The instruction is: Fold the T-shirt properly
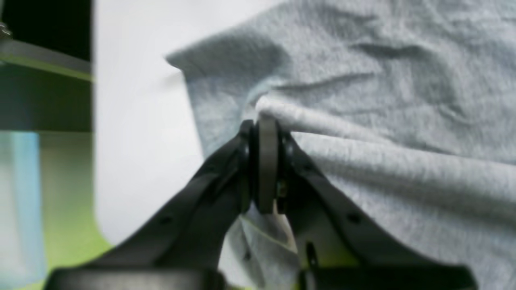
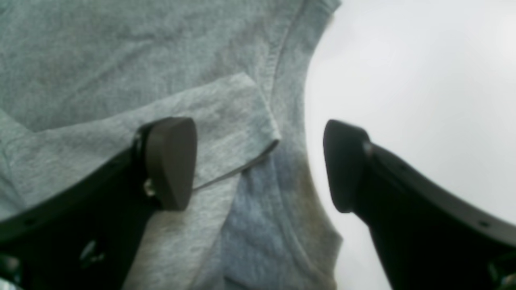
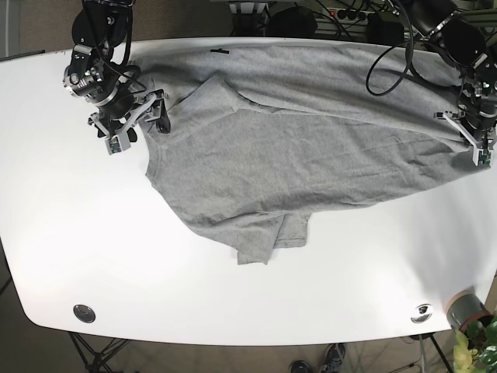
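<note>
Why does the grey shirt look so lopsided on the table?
The T-shirt lies crooked and wrinkled, one sleeve folded under at its lower edge. The left hand pinches a bunched ridge; the right hand hangs open over the other edge.

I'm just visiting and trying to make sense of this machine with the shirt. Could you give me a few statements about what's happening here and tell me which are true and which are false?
1. The heather-grey cotton T-shirt lies on a white table. True.
2. The left claw is pinched shut on a bunch of the shirt's fabric. True.
3. The right claw is clamped on the cloth too. False: it is open, straddling the shirt's edge.
4. The shirt is already folded into a neat rectangle. False: it lies spread out and wrinkled.
5. A small potted plant sits at the table's near corner. True.
</note>
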`<state>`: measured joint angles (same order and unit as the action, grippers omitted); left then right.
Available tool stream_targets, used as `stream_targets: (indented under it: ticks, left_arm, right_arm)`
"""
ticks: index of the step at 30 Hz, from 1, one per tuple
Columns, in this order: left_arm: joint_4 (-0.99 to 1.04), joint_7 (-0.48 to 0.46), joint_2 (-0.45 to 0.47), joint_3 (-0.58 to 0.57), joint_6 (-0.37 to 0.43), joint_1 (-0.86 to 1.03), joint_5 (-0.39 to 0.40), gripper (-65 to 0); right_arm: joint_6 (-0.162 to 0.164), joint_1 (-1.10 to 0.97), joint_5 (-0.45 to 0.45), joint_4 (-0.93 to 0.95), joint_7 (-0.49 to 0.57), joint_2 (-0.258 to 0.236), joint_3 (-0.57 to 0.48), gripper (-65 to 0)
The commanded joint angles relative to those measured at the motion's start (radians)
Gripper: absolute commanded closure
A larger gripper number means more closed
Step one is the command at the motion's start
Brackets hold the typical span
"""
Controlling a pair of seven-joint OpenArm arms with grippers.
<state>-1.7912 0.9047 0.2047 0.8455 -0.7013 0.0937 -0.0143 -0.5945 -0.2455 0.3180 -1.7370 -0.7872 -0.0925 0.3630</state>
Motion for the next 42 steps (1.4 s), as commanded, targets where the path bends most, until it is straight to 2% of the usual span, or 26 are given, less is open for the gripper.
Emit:
stream_targets:
  ticks: [1, 13, 21, 22, 25, 29, 33, 36, 38, 42]
  left_arm:
    - [-0.069, 0.0, -0.009, 0.044, 0.003, 0.028, -0.002, 0.0]
    - [-0.109, 0.0, -0.02, 0.183, 0.003, 0.179, -0.003, 0.0]
    - [0.057, -0.002, 0.02, 0.191, 0.003, 0.197, -0.005, 0.0]
    - [0.07, -0.002, 0.028, 0.191, 0.003, 0.196, -0.005, -1.3]
    - [0.089, -0.002, 0.034, 0.191, 0.003, 0.194, -0.005, -11.9]
    - [0.087, -0.002, 0.035, 0.189, 0.003, 0.176, -0.005, -22.8]
    - [0.089, -0.002, 0.037, 0.188, 0.003, 0.156, -0.005, -24.4]
    - [0.087, -0.002, 0.037, 0.188, 0.003, 0.14, -0.005, -24.4]
    - [0.092, -0.002, 0.037, 0.188, 0.003, 0.127, -0.005, -24.4]
    - [0.095, -0.002, 0.037, 0.186, 0.003, 0.114, -0.006, -24.4]
  right_arm:
    - [-0.005, 0.007, 0.02, -0.011, 0.024, -0.008, 0.003, -46.5]
    - [-0.011, 0.004, 0.03, -0.011, 0.024, -0.008, 0.003, -46.5]
    - [-0.012, 0.002, 0.03, -0.014, 0.024, -0.008, 0.001, -46.5]
    - [-0.012, 0.002, 0.03, -0.014, 0.024, -0.008, 0.001, -46.5]
    - [-0.012, 0.002, 0.03, -0.016, 0.024, -0.013, 0.001, -46.5]
    - [-0.012, -0.01, 0.031, -0.024, 0.024, -0.013, 0.001, -46.5]
    - [-0.014, -0.028, 0.033, -0.06, 0.024, -0.006, 0.001, -46.6]
    - [-0.051, -0.053, 0.079, -0.076, 0.024, -0.006, 0.001, -46.6]
    - [-0.058, -0.059, 0.111, -0.077, 0.024, -0.008, 0.001, -46.6]
    - [-0.061, -0.061, 0.114, -0.073, 0.022, -0.01, 0.0, -46.6]
